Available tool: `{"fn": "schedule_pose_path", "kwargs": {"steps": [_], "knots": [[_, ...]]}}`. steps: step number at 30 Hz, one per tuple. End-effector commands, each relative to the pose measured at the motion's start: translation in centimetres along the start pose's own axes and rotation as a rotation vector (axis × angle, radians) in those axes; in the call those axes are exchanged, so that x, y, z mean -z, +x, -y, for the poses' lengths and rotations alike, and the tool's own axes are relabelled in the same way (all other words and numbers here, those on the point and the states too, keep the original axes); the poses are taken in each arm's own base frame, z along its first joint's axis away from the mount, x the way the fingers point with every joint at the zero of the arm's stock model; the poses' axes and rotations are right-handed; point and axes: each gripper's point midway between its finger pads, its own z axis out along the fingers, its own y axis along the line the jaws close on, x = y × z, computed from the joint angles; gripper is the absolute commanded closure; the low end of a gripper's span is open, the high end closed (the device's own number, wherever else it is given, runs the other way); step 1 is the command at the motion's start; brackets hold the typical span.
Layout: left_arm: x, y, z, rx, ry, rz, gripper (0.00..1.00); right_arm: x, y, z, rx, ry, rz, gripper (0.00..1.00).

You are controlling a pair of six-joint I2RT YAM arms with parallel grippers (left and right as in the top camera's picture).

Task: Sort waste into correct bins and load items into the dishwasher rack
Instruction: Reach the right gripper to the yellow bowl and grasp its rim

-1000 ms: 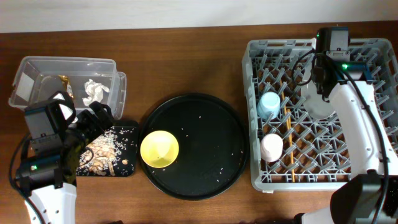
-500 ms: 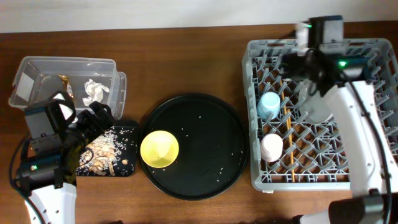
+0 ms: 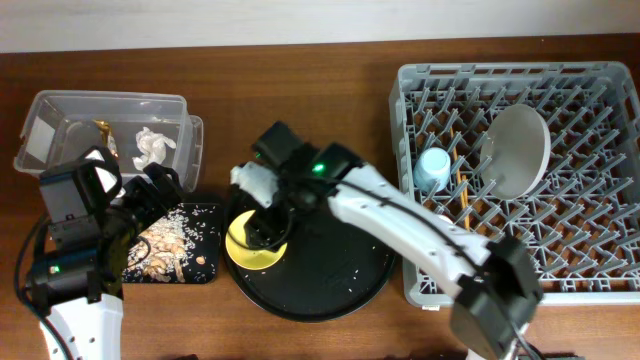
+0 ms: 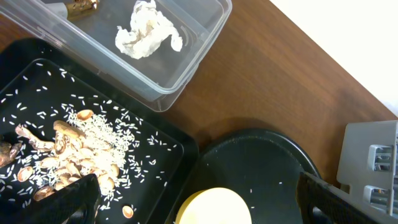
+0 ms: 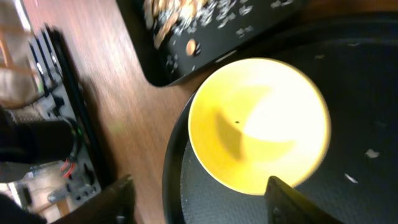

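Note:
The small yellow bowl (image 3: 255, 245) (image 5: 258, 124) sits upright on the left part of the large round black tray (image 3: 340, 270). My right gripper (image 3: 262, 226) (image 5: 205, 205) hovers over it, open, with the bowl's near rim still below its fingers and nothing held. Over the shallow black tray (image 3: 205, 268) with food scraps and rice (image 4: 68, 149), my left gripper (image 3: 160, 195) (image 4: 199, 208) is open and empty. The clear tub (image 3: 60, 110) holds the white tissue (image 3: 150, 147) and the gold wrapper (image 3: 103, 130). In the grey rack (image 3: 410, 85) stand the pale plate (image 3: 517, 150), the blue cup (image 3: 432, 168) and chopsticks (image 3: 462, 195).
Rice grains are scattered over the round black tray. My right arm (image 3: 400, 215) stretches from the rack's front left corner across to the bowl and hides part of the rack. Bare wooden tabletop (image 3: 300, 90) lies behind the round tray.
My right arm left the plate standing among the rack's pegs and swung left across the table to the yellow bowl; its jaws went from shut to open. The left arm stayed still.

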Motion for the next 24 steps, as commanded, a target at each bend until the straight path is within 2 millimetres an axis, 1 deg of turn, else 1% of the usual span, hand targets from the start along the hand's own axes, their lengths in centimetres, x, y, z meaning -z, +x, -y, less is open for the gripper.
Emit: {"fn": "schedule_pose_path", "kwargs": {"steps": [1, 2, 5, 7, 9, 11, 12, 15, 16, 17, 18, 20, 21, 22, 23, 24], "knots": [[0.5, -0.6, 0.2, -0.01, 0.002, 0.022, 0.01, -4.5, 0.6, -1.3, 0.039, -0.02, -0.065, 0.52], [0.5, -0.6, 0.2, -0.01, 0.002, 0.022, 0.01, -5.8, 1.0, -0.9, 0.052, 0.017, -0.091, 0.53], [0.5, -0.6, 0.1, -0.01, 0.002, 0.022, 0.01, -8.4, 1.6, 0.7, 0.088, 0.146, -0.134, 0.54], [0.5, -0.6, 0.1, -0.01, 0.002, 0.022, 0.01, -9.5, 1.9, 1.3, 0.092, 0.166, -0.147, 0.63], [0.5, -0.6, 0.1, -0.01, 0.002, 0.022, 0.01, -10.5, 2.3, 1.8, 0.086, 0.166, -0.162, 0.66], [0.5, -0.6, 0.2, -0.01, 0.002, 0.022, 0.0, -10.9, 2.6, 2.0, 0.082, 0.165, -0.172, 0.7], [0.5, -0.6, 0.2, -0.01, 0.002, 0.022, 0.01, -11.0, 2.7, 2.0, 0.08, 0.165, -0.178, 0.71], [0.5, -0.6, 0.1, -0.01, 0.002, 0.022, 0.01, -11.0, 3.1, 1.9, 0.073, 0.157, -0.194, 0.71], [0.5, -0.6, 0.2, -0.01, 0.002, 0.022, 0.01, -11.0, 3.0, 2.0, 0.075, 0.162, -0.189, 0.71], [0.5, -0.6, 0.2, -0.01, 0.002, 0.022, 0.01, -10.7, 2.4, 2.2, 0.076, 0.168, -0.168, 0.71], [0.5, -0.6, 0.1, -0.01, 0.002, 0.022, 0.01, -10.0, 1.8, 2.4, 0.074, 0.171, -0.148, 0.71], [0.5, -0.6, 0.2, -0.01, 0.002, 0.022, 0.01, -8.0, 0.2, 3.1, -0.003, 0.187, -0.091, 0.71], [0.5, -0.6, 0.2, -0.01, 0.002, 0.022, 0.01, -7.2, -0.3, 3.0, -0.024, 0.173, -0.076, 0.71], [0.5, -0.6, 0.2, -0.01, 0.002, 0.022, 0.01, -6.8, -0.7, 1.9, -0.025, 0.115, -0.062, 0.7], [0.5, -0.6, 0.1, -0.01, 0.002, 0.022, 0.01, -6.7, -0.8, 1.1, -0.023, 0.073, -0.056, 0.69], [0.5, -0.6, 0.2, -0.01, 0.002, 0.022, 0.01, -6.8, -0.8, 0.2, -0.024, 0.024, -0.057, 0.66]]}}
